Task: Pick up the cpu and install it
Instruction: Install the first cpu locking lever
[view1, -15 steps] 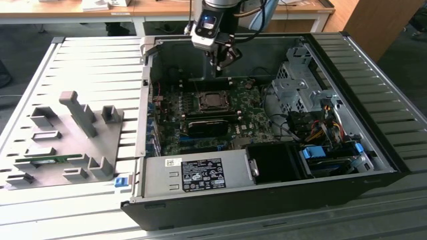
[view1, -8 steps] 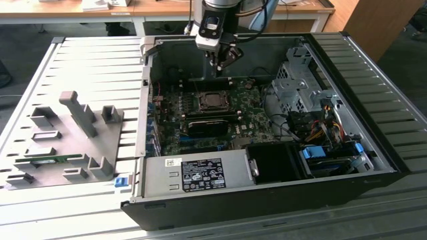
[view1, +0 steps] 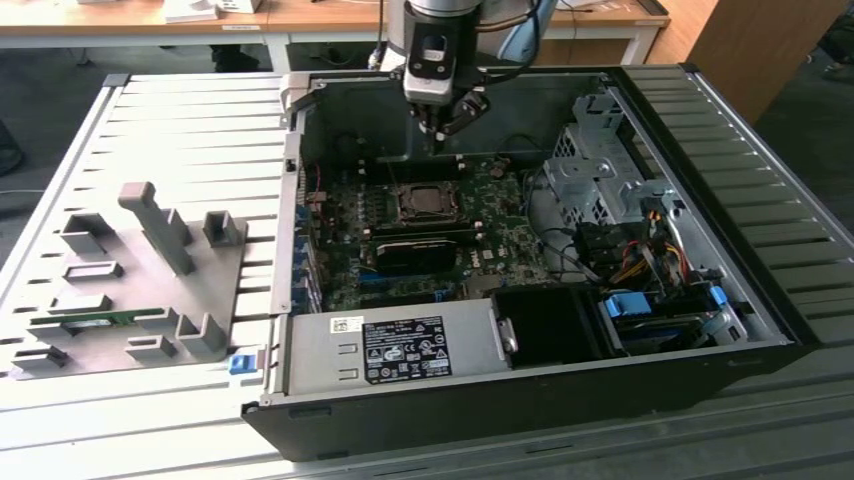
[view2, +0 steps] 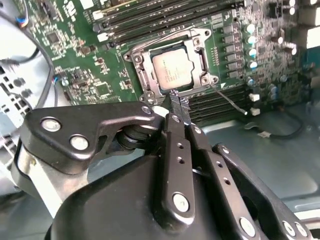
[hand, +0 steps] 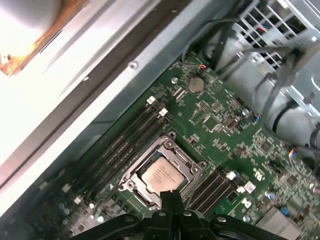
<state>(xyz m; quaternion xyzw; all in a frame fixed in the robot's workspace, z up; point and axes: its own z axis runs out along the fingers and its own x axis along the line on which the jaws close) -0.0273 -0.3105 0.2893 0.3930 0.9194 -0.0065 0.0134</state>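
Exterior view, and the arm hangs over the open computer case (view1: 747, 300), its gripper (view1: 442, 128) poised above the far part of the motherboard (view1: 427, 250), over the far side of the socket (view1: 429, 203) and clear of it. To the exterior view's left, a grey fixture plate (view1: 120, 290) lies on the slatted table (view1: 160, 120), well apart from the action.

In the second wrist view the two black fingers (view2: 179, 107) are pressed flat together with nothing between them: the gripper (view2: 179, 103) is closed and empty.

And there is the cpu (view2: 172, 70), sitting flat in the socket (view2: 140, 73) on the green board. It is a small square chip with a silvery-grey metal top, faint print across it and a thin pale rim, framed by the silvery socket bracket.

In the first wrist view the cpu (hand: 160, 174) shows the same pale metallic face, squared up in the socket frame, with dark memory slots (hand: 131, 137) running alongside and the fingertips (hand: 170, 197) just beside its edge.
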